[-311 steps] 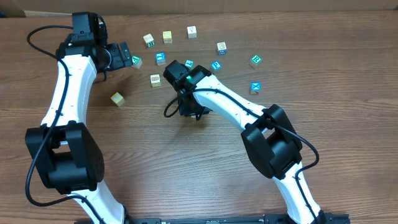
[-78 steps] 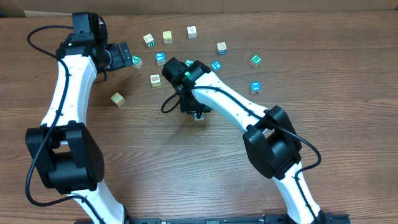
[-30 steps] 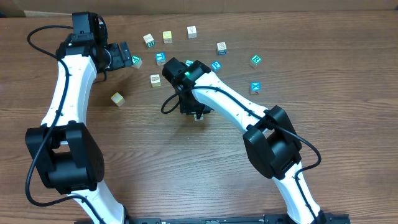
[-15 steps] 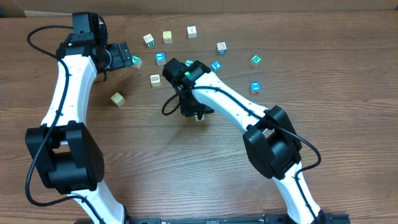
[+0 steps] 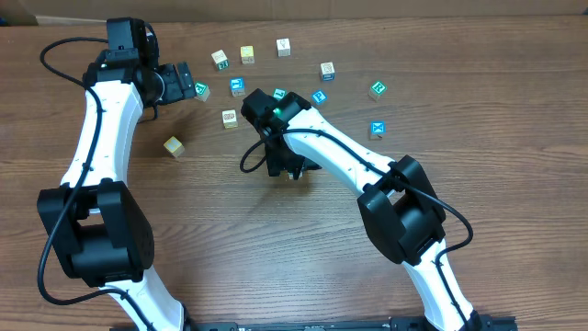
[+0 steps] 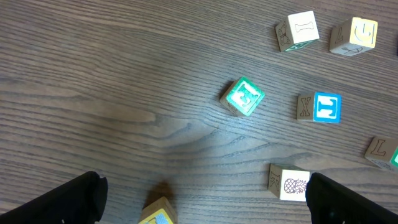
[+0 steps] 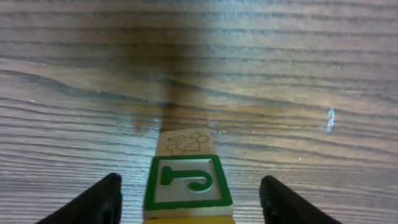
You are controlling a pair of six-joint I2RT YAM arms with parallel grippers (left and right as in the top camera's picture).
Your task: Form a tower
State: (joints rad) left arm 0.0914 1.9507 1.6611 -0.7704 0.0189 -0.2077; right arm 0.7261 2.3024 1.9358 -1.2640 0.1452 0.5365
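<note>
**A:** From overhead, where is the tower (image 7: pixel 186 163)?

**B:** Almost wholly hidden beneath the right pincer (image 5: pixel 292 171), near the middle of the table (image 5: pixel 514 211). Loose cubes (image 5: pixel 328 71) arc around it from ten o'clock to two o'clock, all well apart from it.

**A:** And the left pincer (image 5: pixel 187 81)?

**B:** At ten o'clock of the right one, with a teal cube (image 5: pixel 201 90) just beside it at four o'clock.

**A:** What does the left wrist view give?

**B:** Its fingers (image 6: pixel 68 199) sit in the two lower corners, spread wide, with two loose cubes in view between them. It holds nothing. The teal cube lies at one o'clock of that gap. A blue cube (image 6: pixel 320 107) is at three o'clock of the teal one, and a pineapple cube (image 6: pixel 289 183) at five o'clock.

**A:** And the right wrist view?

**B:** The tower stands between the two fingers, with a strip of wood showing on each side. So that pincer is parted around the tower, touching nothing. A green-framed face with a hook-like mark faces the camera, and a bee is drawn on the face at its twelve o'clock. A shadow (image 7: pixel 180 74) runs on toward twelve.
</note>
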